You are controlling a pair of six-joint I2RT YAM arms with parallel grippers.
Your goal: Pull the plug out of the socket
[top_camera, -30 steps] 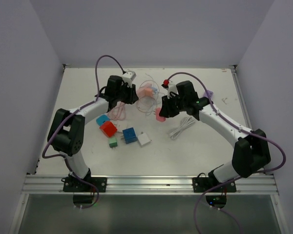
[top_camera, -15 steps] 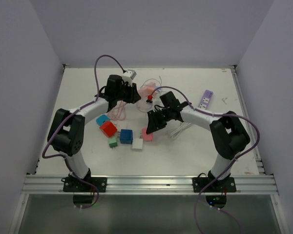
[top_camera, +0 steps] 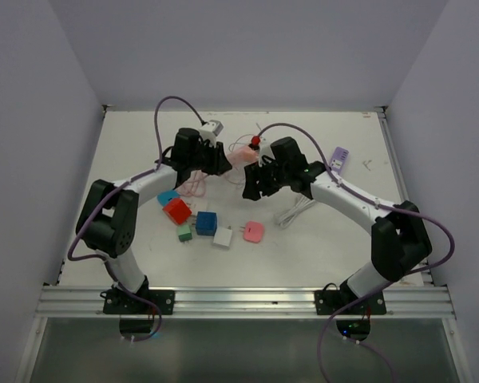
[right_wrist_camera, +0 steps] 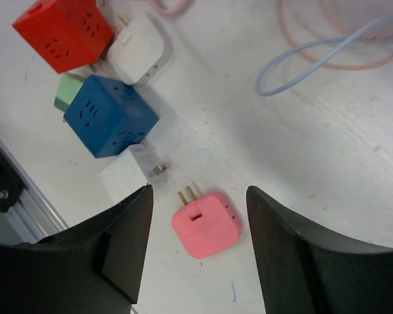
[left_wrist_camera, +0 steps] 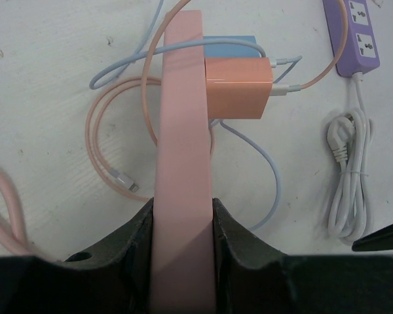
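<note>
pink plug loose on the table, socket strip clamped in the left gripper

the white table (top_camera: 359,239) carries everything. over its middle the two arms reach in from either side, well apart at their bases and close at their tips.

the left gripper (left_wrist_camera: 182,209) is clamped on a long pink socket strip (left_wrist_camera: 182,98), one finger pressed to each long side. an orange plug (left_wrist_camera: 238,87) sits plugged into the strip's right face, and a blue plug (left_wrist_camera: 229,47) sits just behind it. thin pink and pale blue cables loop on the table around them.

a purple power strip (left_wrist_camera: 354,33) lies off to the right, with its white cord (left_wrist_camera: 350,190) bundled just below it.

the right gripper (right_wrist_camera: 198,193) hangs with its fingers spread wide and nothing between them. the pink plug (right_wrist_camera: 206,226) lies flat on the table beneath it, prongs pointing up and left, touched by neither finger.

beside it stand a red cube (right_wrist_camera: 64,29), a blue cube (right_wrist_camera: 110,118), a rounded white adapter (right_wrist_camera: 141,52), a small white plug (right_wrist_camera: 128,173) and a green plug (right_wrist_camera: 69,90), all bunched together.
</note>
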